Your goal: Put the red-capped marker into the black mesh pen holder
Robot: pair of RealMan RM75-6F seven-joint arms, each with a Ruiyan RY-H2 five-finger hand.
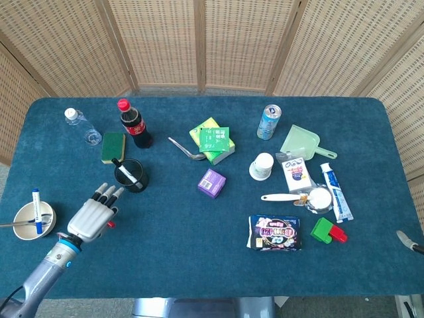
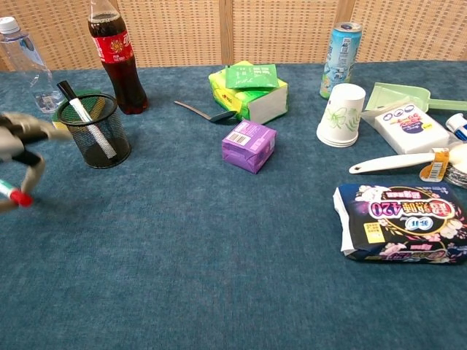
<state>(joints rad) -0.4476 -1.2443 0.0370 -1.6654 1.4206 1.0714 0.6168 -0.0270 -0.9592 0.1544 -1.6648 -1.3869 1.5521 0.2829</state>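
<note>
Left hand [image 1: 93,213] hovers over the blue table [image 1: 165,258] at the lower left, its fingers pointing toward 1 o'clock at the black mesh pen holder [image 1: 130,175], which stands just beyond the fingertips. From the chest view the hand is blurred at the frame's left edge, yet it shows the red-capped marker [image 2: 13,193] pinched beneath the palm, its red tip lying near the cloth; from the head view only the cap peeks out at the hand's 4 o'clock side. Inside the holder a black-and-white pen [image 2: 79,109] leans toward 11 o'clock. At 12 o'clock from the holder stands a cola bottle [image 1: 135,124], with a green sponge [image 1: 113,146] just beside it and a clear water bottle [image 1: 82,126] farther toward 10 o'clock. At 9 o'clock from the hand sits a small bowl [image 1: 26,222] carrying a blue-capped marker [image 1: 37,210]. Near the table's middle lie a purple box [image 1: 211,182], a metal spoon [image 1: 185,150] and a stack of green packets [image 1: 213,140]. Toward 3 o'clock are a drinks can [image 1: 268,121], a paper cup [image 1: 262,166], a green dustpan [image 1: 302,142], a toothpaste tube [image 1: 335,192] and a dark snack packet [image 1: 275,232]. Only a sliver of the right hand [image 1: 411,242] shows at the far right edge, and whether it is released or clenched cannot be told.
</note>
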